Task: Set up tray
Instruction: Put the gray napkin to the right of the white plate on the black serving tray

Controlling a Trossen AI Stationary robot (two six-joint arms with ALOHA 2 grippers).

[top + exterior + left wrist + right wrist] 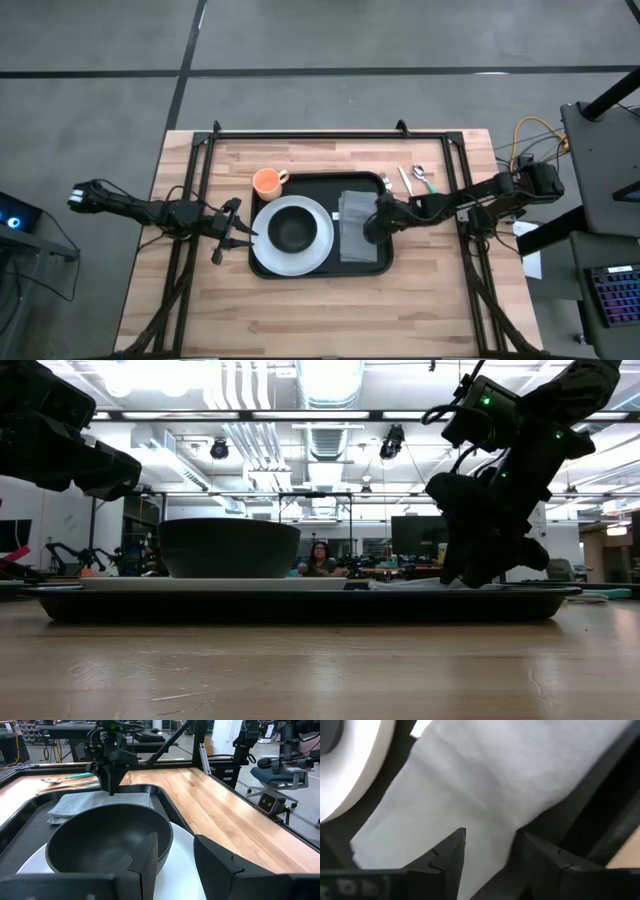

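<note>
Plate (300, 255) and napkin (355, 228) on tray (318, 184)

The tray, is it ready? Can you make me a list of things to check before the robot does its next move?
1. Tray flat on the table: ok.
2. White plate on the tray with the black bowl on it: ok.
3. Grey napkin lying on the tray beside the plate: ok.
4. Right pincer open, right over the napkin: ok. Touching it or not: cannot tell.
5. Left pincer open, waiting at the plate's edge, holding nothing: ok.
6. Spoon and orange cup on the tray: not ok, the spoon is on the table beside it.
</note>
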